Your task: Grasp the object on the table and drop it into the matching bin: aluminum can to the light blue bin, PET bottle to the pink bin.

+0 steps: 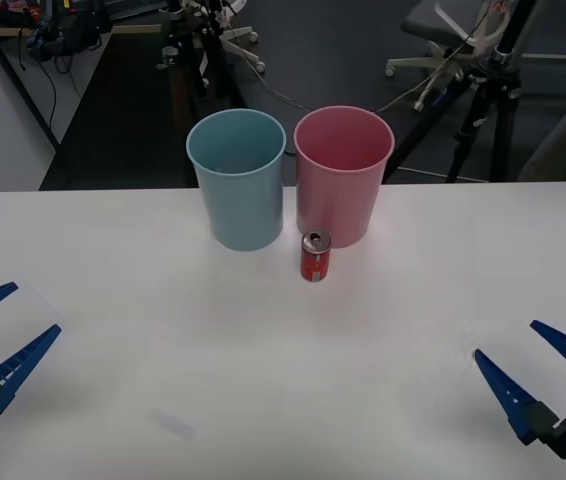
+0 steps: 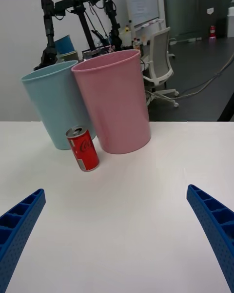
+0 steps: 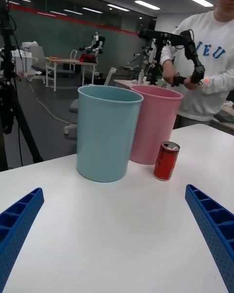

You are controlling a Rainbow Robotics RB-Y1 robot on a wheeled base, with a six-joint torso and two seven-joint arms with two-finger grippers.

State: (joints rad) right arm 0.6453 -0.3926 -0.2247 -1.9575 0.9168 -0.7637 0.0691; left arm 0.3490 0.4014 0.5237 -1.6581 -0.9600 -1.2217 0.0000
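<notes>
Bright even overhead light, soft faint shadows, sharp focus, mild table (image 1: 113,300) glare

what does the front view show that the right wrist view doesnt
Front view alone: both grippers at once, the left gripper and right gripper, open at the table's near corners, and down into both bins. Right wrist view alone: the can's side lettering. Both: the red can upright before the pink bin, beside the light blue bin.

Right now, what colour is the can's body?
Red, with a silver top; clearest in the right wrist view.
</notes>
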